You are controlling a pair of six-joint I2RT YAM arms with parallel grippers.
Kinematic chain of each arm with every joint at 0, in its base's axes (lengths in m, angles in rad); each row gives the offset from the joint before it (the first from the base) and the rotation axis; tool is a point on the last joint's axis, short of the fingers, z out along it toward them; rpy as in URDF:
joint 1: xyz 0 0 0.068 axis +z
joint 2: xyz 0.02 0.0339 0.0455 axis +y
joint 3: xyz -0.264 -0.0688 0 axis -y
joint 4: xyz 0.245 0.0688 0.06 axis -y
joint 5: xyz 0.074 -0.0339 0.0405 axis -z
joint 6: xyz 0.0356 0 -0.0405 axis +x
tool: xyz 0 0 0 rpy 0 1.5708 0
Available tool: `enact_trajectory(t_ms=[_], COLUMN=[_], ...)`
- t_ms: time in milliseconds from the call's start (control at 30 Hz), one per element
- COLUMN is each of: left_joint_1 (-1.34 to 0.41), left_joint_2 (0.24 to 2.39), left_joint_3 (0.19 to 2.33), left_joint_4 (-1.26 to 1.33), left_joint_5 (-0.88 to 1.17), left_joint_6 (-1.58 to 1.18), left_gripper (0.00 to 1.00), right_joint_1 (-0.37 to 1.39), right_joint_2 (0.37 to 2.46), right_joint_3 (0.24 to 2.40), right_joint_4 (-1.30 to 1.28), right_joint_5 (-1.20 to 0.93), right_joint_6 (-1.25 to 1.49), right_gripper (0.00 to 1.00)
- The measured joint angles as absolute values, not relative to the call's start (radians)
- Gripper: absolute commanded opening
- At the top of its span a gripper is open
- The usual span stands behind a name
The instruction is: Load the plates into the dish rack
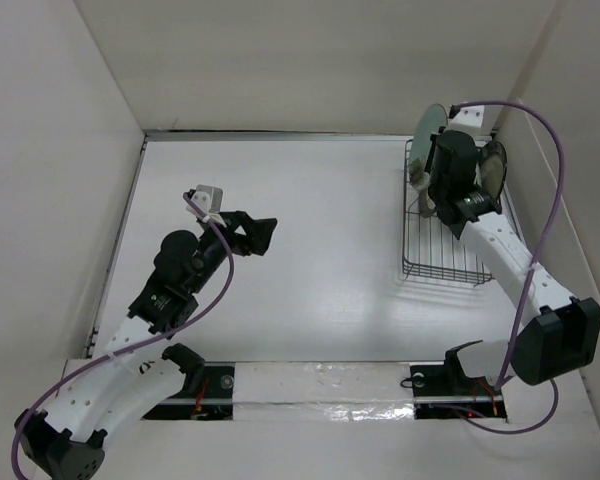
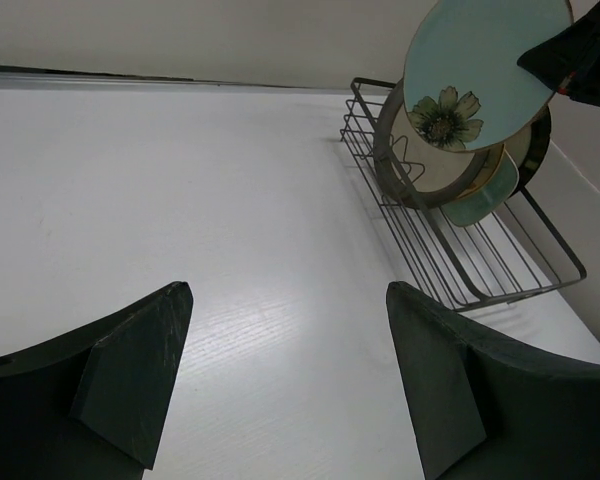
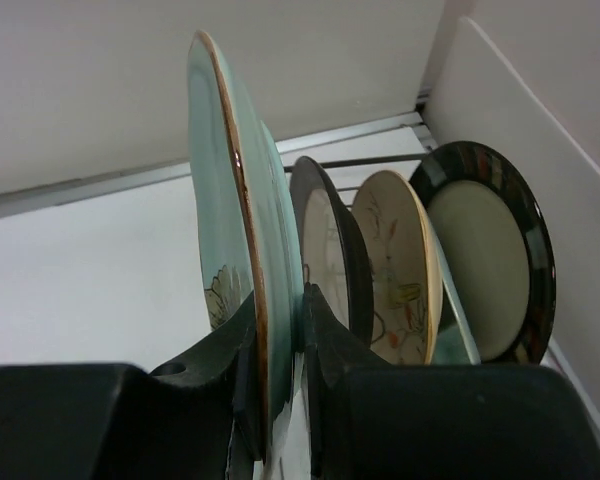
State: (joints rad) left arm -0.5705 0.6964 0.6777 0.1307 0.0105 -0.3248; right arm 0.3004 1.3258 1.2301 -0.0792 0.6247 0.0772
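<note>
The black wire dish rack stands at the far right; it also shows in the left wrist view. My right gripper is shut on the pale-teal flowered plate, held on edge above the rack's far end. Behind it stand a dark-rimmed plate, the cream floral plate, a sliver of a pale-teal plate and the second dark-rimmed plate. My left gripper is open and empty over the table, left of the rack; its fingers frame bare table.
White walls close the table at the back, left and right. The right wall runs close beside the rack. The near half of the rack holds no plates. A purple cable loops over the right arm.
</note>
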Motion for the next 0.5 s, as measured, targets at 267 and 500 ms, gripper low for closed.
enact_trajectory(t_ms=[267, 500], left_joint_1=[-0.570, -0.570], left_joint_2=[0.704, 0.705], left_joint_3=[0.678, 0.678], left_joint_4=[0.135, 0.138], left_joint_5=[0.022, 0.023], left_joint_6=[-0.323, -0.323], left_gripper=[0.76, 0.76], right_joint_1=[0.300, 0.300], right_joint_2=[1.460, 1.558], right_joint_3=[1.286, 1.301], right_joint_4=[-0.128, -0.128], right_joint_5=[0.688, 0.687], right_joint_6=[0.022, 0.019], right_gripper=[0.00, 0.00])
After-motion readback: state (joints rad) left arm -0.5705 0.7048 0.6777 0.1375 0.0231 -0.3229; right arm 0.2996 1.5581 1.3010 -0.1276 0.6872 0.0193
